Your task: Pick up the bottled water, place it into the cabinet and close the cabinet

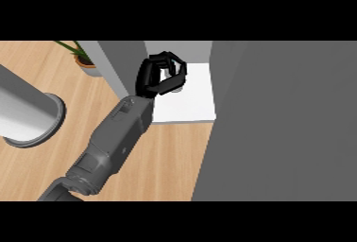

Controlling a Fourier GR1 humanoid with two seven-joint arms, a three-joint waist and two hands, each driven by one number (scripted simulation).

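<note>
A grey forearm (pixel 115 142) reaches from the near left over the wooden counter (pixel 167 160) toward the cabinet (pixel 182 94). At its far end the hand (pixel 159 75) curls its fingers round the bottle (pixel 175 88), mostly hidden, just above the cabinet's white shelf. The grey cabinet door (pixel 286 123) fills the right, and a potted plant (pixel 83 59) stands far left.

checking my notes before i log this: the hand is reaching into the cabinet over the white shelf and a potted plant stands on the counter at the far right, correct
Not quite. The potted plant stands at the far left of the counter, not the far right, as the head view shows. The rest holds: the hand is in the cabinet over the white shelf.
</note>
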